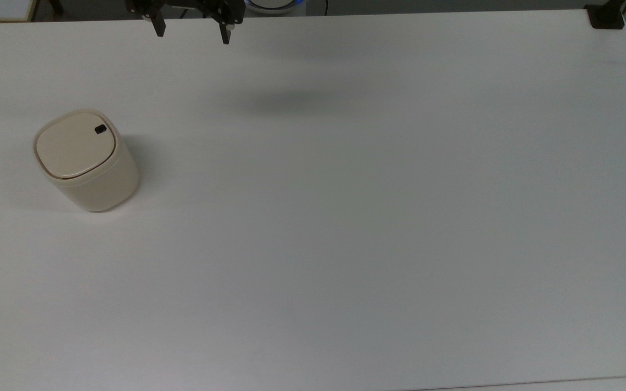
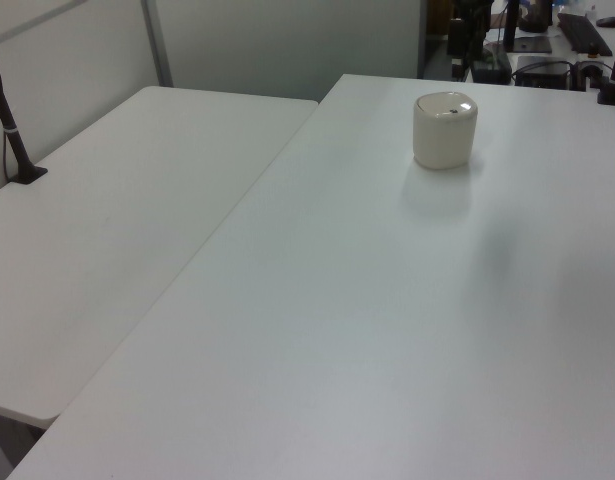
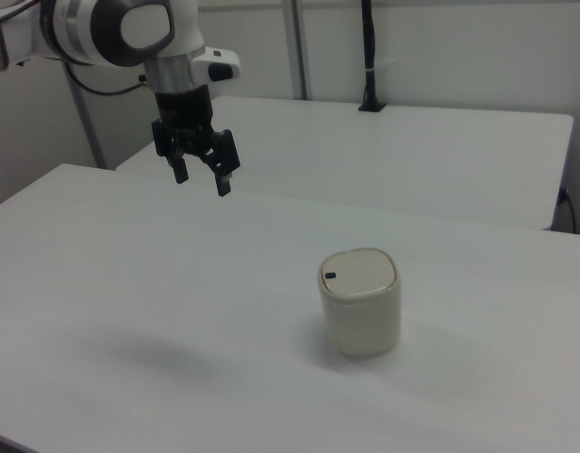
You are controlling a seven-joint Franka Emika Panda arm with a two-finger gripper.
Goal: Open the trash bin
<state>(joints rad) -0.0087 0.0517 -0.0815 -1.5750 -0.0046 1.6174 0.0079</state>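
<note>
A: What's the state of the small cream-beige plastic trash bin (image 1: 86, 161), the rounded-square one?

B: It stands upright on the white table (image 1: 345, 217), well toward the top view's left, lid flat and shut. Its small black button (image 1: 100, 129) sits near one edge of the lid, on the corner facing the far edge of the table in the top view. In the right view the same bin (image 3: 361, 302) is right of the arm, with the button (image 3: 330, 276) on the lid's left side.

A: And the arm?

B: The black two-finger gripper (image 1: 191, 31) hangs high above the table, well apart from the bin, up and to the right of it in the top view. Its fingers are spread wide with nothing between them. In the right view the gripper (image 3: 201, 176) points downward from the white and grey arm (image 3: 129, 33), above and left of the bin.

A: Why hold it there?

B: My guess: it is a raised, neutral pose, so nothing has begun. The lid probably springs up when the button is pressed, so the gripper would need to travel over the bin and come down on that corner.

A: Around the bin?

B: A second white table (image 2: 117, 220) joins this one, beyond the bin in the right view. A black post (image 3: 369, 57) stands on it, pale wall panels behind.
</note>
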